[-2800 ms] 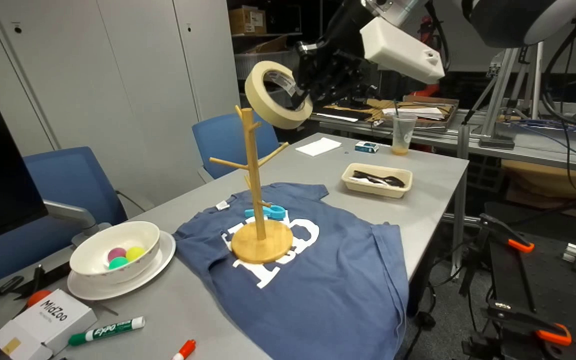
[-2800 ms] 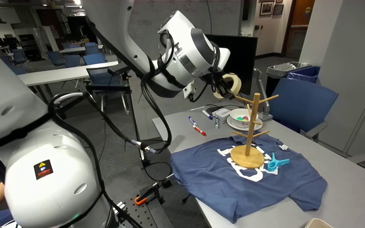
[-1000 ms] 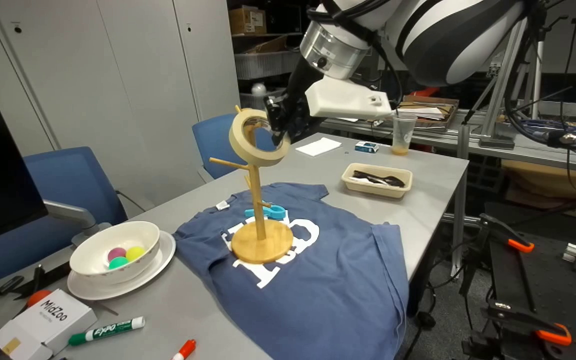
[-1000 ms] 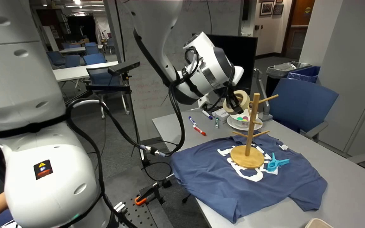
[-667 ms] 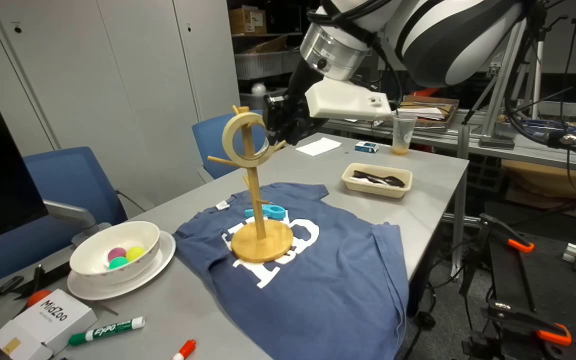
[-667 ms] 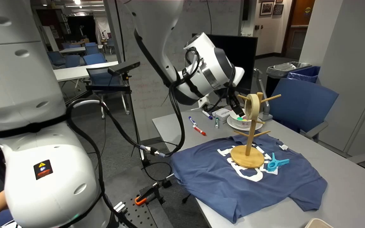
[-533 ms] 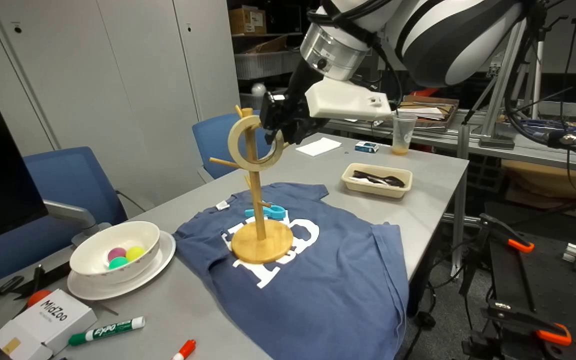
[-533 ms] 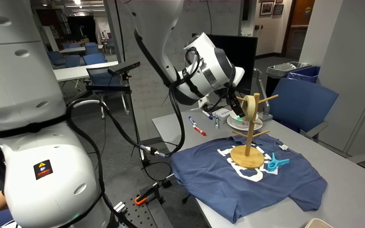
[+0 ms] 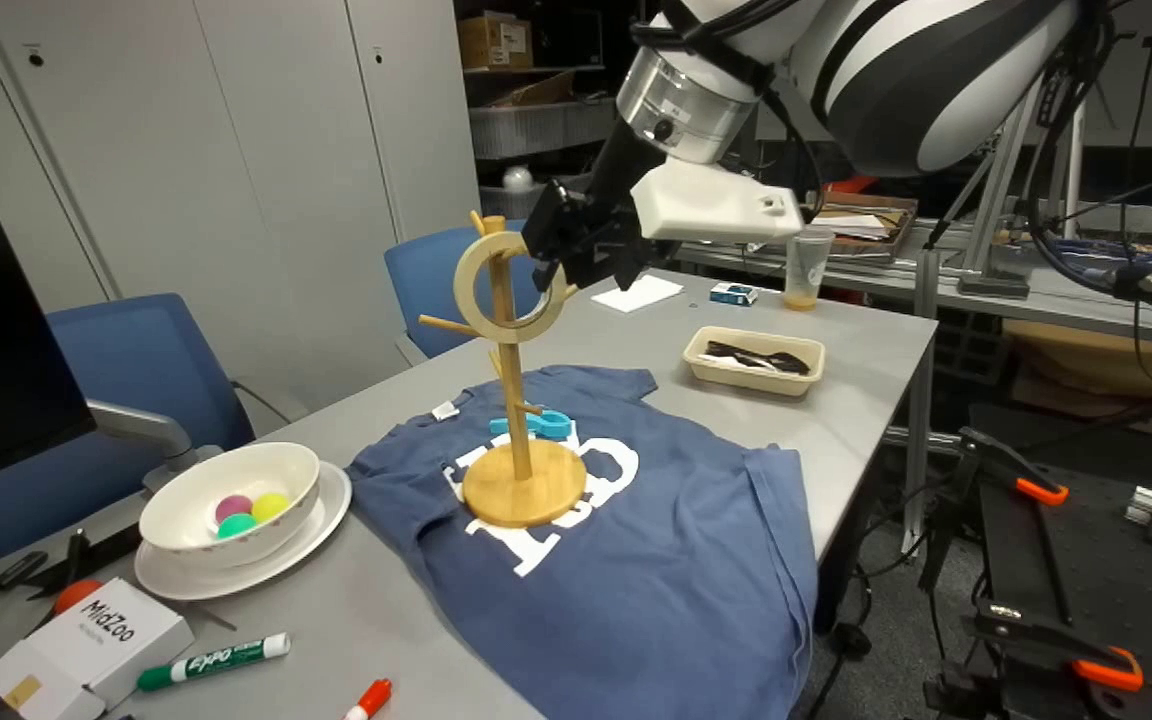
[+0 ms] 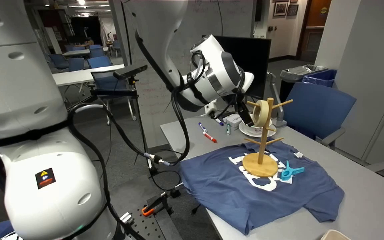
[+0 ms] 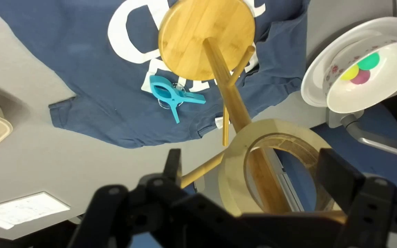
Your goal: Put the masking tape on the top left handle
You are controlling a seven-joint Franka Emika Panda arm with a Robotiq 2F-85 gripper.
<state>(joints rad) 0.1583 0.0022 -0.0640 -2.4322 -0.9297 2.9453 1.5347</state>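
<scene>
Masking tape [image 10: 264, 114], let go, hangs from top left handle [image 10: 251, 103] (just beside pole [image 10: 265, 134]); hand [image 11: 249, 162], jaws wide apart, has eased back; placement looks done, only clear withdrawal left.

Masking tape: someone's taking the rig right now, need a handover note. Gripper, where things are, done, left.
Gripper: open, jaws wide apart, nothing held. It sits close beside the tape; can't tell if it touches.
Masking tape: hanging on the top left handle, the upper peg that points left in an exterior view.
Wooden stand: upright on the blue shirt.
Done: tape is on its handle, out of the grip.
Left: probably just backing the gripper clear. I'd go slowly, so it doesn't snag the tape or tip the stand.
</scene>
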